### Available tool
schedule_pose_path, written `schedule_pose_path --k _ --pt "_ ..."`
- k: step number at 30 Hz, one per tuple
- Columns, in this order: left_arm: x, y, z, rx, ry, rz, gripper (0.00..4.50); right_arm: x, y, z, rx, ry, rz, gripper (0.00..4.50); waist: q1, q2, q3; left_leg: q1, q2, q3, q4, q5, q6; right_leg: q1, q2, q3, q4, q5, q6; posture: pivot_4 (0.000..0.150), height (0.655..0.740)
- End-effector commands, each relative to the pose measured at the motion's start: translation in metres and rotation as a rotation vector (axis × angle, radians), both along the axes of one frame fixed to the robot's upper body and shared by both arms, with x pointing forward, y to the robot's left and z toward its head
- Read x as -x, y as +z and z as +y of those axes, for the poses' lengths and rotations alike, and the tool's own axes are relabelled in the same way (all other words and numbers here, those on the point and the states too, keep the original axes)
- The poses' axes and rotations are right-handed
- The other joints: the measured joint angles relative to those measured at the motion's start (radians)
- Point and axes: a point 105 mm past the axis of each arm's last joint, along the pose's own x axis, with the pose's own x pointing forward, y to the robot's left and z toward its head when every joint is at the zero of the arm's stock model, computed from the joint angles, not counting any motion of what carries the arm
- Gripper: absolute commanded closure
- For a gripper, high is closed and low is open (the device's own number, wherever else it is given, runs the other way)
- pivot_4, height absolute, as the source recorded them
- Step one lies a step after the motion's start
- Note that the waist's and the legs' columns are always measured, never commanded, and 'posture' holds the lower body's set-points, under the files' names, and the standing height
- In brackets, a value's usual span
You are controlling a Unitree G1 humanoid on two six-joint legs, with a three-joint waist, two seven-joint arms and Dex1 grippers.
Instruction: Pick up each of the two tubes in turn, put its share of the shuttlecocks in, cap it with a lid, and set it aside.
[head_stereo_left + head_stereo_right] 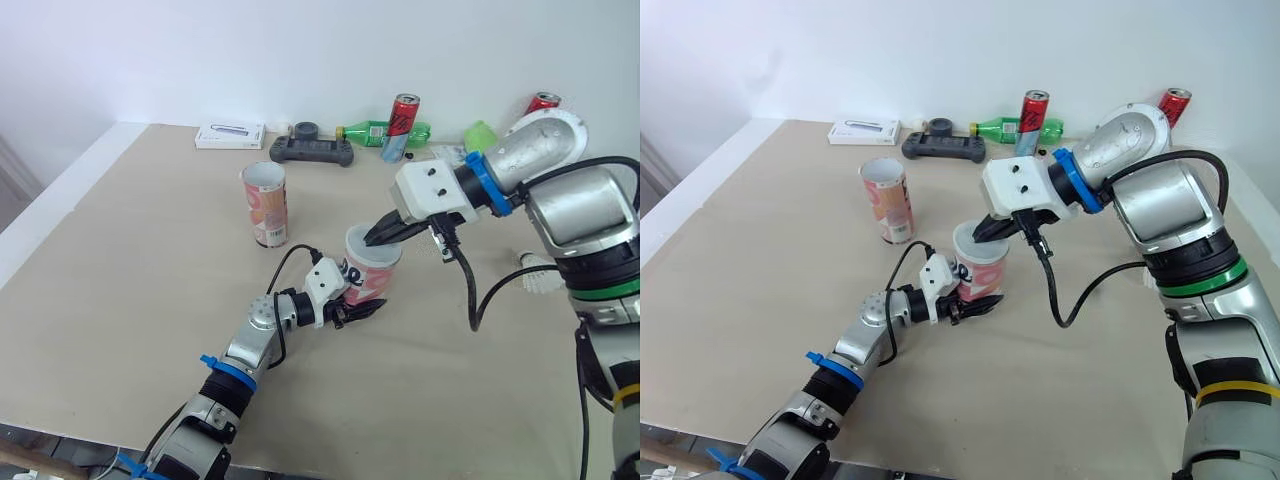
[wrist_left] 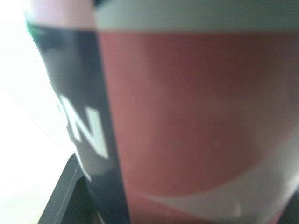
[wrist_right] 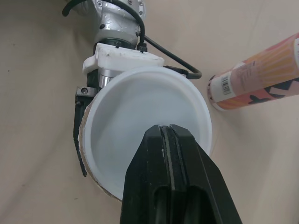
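The capping step was in hand. The left pincer was clamped on the lower part of a pink tube, holding it upright at the middle of the desk. In the left wrist view the tube's wall sat hard against the camera. A white lid lay over the tube's mouth. The right pincer came down from above with its fingers together, tips at about the middle of the lid.

In the right wrist view a sliver of the tube's brown rim showed past one edge of the lid. My judgement is that the lid sat slightly off-centre and was not fully home.

The second tube stood upright, well apart toward the back of the desk. I could not tell whether it was capped. A white shuttlecock lay on the desk beside the right arm, so some filling probably remained.

The next move called for a firm, even push straight down while the left pincer kept the tube from tipping or sliding. Pressure near one edge alone could tilt the lid, so the tips would do best to stay near its middle. Once the lid was seated, the right pincer could lift clear and the tube be set aside
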Motion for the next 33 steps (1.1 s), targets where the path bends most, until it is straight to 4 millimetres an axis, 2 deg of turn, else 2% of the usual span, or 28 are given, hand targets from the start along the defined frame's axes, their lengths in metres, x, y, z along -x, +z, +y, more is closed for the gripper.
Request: schedule_pose_path --k 1,9,27,33 --pt "0.004 -0.025 0.002 -0.063 0.013 0.073 2.0 0.006 -0.006 -0.002 0.05 0.024 0.017 4.48 0.0 0.0 0.0 0.0 0.0 0.0 0.0 0.0 0.0 0.0 0.0 0.0 0.0 0.0 0.0 0.15 0.74" --pt "0.003 -0.025 0.002 -0.061 0.014 0.074 2.0 0.007 -0.026 -0.015 0.14 -0.031 0.071 4.48 0.001 0.0 0.0 0.0 0.0 -0.001 0.0 0.0 0.0 0.001 -0.001 -0.001 0.0 0.0 0.0 0.15 0.74" --pt "0.005 -0.024 0.001 -0.055 0.013 0.073 2.0 0.007 -0.047 -0.011 0.227 0.003 0.044 4.48 0.001 -0.004 -0.009 0.003 0.0 -0.002 0.0 -0.001 -0.001 0.003 -0.005 -0.004 -0.001 -0.001 -0.002 0.15 0.74" --pt "0.004 -0.024 0.0 -0.055 0.015 0.072 2.0 0.01 -0.058 -0.015 0.284 0.014 0.056 4.48 0.001 -0.005 -0.013 0.003 0.0 -0.003 0.0 -0.001 -0.002 0.003 -0.006 -0.006 -0.001 -0.002 -0.003 0.15 0.74"
